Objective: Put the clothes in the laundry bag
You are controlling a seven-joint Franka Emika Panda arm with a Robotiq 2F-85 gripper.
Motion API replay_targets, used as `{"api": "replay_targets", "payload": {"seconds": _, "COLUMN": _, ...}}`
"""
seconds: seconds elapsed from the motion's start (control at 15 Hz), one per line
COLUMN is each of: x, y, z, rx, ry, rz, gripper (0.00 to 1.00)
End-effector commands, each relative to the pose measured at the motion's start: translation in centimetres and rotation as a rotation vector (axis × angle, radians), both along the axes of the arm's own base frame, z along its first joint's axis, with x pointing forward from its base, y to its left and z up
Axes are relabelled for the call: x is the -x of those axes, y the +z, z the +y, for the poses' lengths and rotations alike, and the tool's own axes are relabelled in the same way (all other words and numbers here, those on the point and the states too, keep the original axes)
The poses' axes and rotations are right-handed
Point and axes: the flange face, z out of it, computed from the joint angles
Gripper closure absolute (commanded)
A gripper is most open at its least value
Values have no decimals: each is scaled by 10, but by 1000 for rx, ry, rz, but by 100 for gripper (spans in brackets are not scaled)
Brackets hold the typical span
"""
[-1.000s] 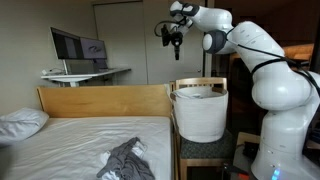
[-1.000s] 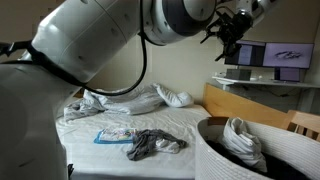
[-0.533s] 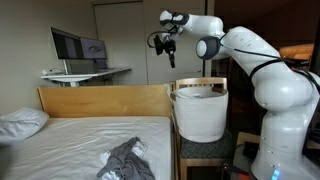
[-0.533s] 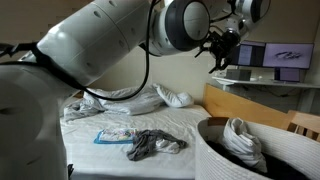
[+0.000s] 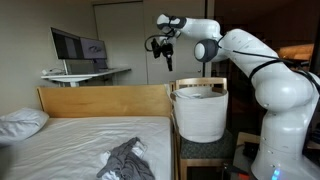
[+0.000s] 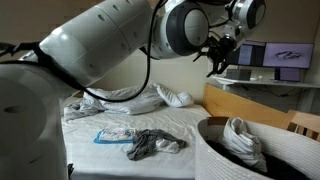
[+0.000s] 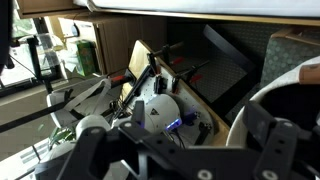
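A dark grey garment (image 5: 127, 160) lies crumpled on the bed; it also shows as the dark grey garment (image 6: 150, 144) beside a flat, light garment (image 6: 115, 134). The white laundry bag (image 5: 200, 118) stands next to the bed's wooden headboard. A white piece of clothing (image 6: 240, 137) lies inside the laundry bag (image 6: 214, 160). My gripper (image 5: 160, 46) hangs high in the air, left of the bag and above the headboard, open and empty. It appears as the gripper (image 6: 217, 56) against the wall. In the wrist view the gripper (image 7: 180, 142) holds nothing between its dark fingers (image 7: 272, 140).
A white pillow (image 5: 20, 122) rests at the head of the bed. More white fabric (image 6: 170, 97) lies on the far side of the mattress. A desk with a monitor (image 5: 78, 46) stands behind the wooden headboard (image 5: 100, 100). The robot's white body (image 5: 285, 95) stands beside the bag.
My gripper has swung away from above the laundry bag towards the bed side and dropped a little. It stays open and empty. The clothes have not moved.
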Motion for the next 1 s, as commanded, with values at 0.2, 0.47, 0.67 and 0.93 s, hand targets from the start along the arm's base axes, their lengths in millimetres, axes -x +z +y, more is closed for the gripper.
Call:
{"api": "replay_targets", "payload": {"seconds": 0.2, "x": -38, "y": 14, "z": 47, "rx": 108, "ry": 123, "rz": -199, "gripper": 0}}
{"api": "replay_targets", "payload": {"seconds": 0.47, "x": -46, "y": 33, "z": 80, "rx": 231, "ry": 270, "rz": -249, "gripper": 0}}
{"api": "replay_targets", "payload": {"seconds": 0.67, "x": -50, "y": 41, "z": 104, "rx": 278, "ry": 372, "rz": -268, "gripper": 0}}
{"api": "replay_targets", "payload": {"seconds": 0.93, "x": -56, "y": 49, "z": 136, "rx": 286, "ry": 461, "rz": -302, "gripper": 0}}
